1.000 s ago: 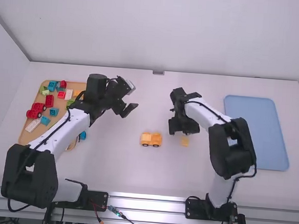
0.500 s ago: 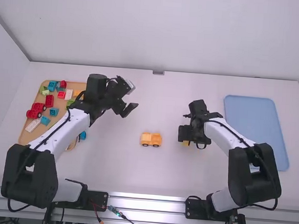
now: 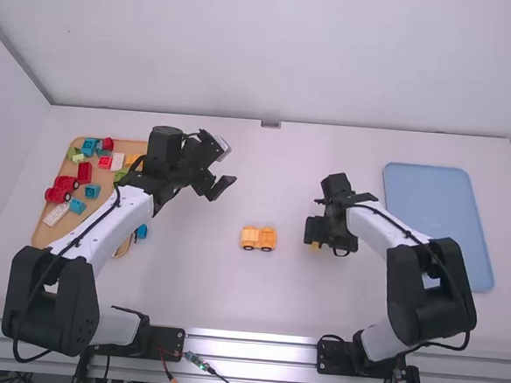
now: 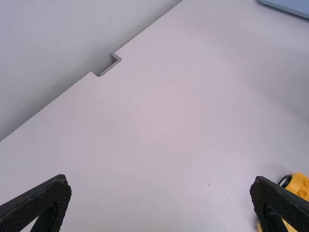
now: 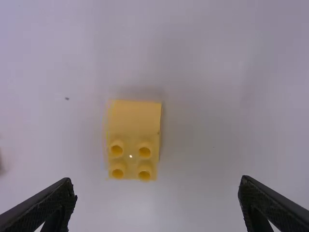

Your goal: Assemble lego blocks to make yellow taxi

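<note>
Near the table's middle stands the yellow-orange car base [image 3: 258, 237] on dark wheels; part of that car base [image 4: 300, 186] is in the left wrist view beside a finger. My right gripper [image 3: 317, 232] is over a small yellow block [image 3: 316, 247], partly covering it. In the right wrist view the block [image 5: 133, 140], with a rounded part and studs, lies below the spread fingers of my right gripper [image 5: 157, 193], untouched. My left gripper [image 3: 223, 189] hangs open and empty behind and left of the car; its fingers stand wide apart in the left wrist view, left gripper [image 4: 161, 188].
At the left, a wooden tray [image 3: 41, 229] holds several red, blue, green, white and yellow blocks, partly under the left arm. A blue tray [image 3: 437, 226] lies at the right, behind the right arm.
My right gripper has moved right and toward the camera, over the small yellow block, with a slight shift in the last half second. The left arm and the car have stayed still.
</note>
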`<action>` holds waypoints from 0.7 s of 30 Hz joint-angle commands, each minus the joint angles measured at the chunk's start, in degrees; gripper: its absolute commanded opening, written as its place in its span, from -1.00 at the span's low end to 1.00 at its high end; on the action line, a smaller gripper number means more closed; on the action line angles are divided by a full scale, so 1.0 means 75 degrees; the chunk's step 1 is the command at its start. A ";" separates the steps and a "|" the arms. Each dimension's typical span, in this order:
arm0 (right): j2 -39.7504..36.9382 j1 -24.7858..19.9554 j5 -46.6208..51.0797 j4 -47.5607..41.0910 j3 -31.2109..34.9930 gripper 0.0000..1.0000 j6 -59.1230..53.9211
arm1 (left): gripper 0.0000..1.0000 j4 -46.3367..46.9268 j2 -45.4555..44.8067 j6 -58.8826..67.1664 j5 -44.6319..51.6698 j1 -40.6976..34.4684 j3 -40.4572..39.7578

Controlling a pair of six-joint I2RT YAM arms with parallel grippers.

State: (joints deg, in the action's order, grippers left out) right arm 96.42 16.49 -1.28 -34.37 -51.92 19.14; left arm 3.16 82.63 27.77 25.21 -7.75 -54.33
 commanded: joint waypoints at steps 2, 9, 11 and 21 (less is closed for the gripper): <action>0.0329 0.0018 0.0055 -0.0079 -0.0017 0.77 0.0140 | 0.98 -0.0004 -0.0131 -0.0073 0.0074 0.0006 0.0058; 0.0728 0.0132 0.0181 0.0192 0.0003 0.75 0.0117 | 0.98 -0.0001 -0.0131 -0.0079 0.0048 0.0006 0.0058; 0.0824 0.0219 0.0178 0.0149 -0.0105 0.75 0.0114 | 0.98 0.0004 -0.0131 -0.0073 0.0045 0.0006 0.0058; 0.1267 0.0514 0.0434 0.0213 -0.0443 0.61 0.0140 | 0.98 0.0028 -0.0131 -0.0070 0.0045 0.0006 0.0055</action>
State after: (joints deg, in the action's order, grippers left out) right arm 104.53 20.16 0.86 -32.49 -54.15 19.81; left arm 3.22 82.63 27.77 25.21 -7.75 -54.33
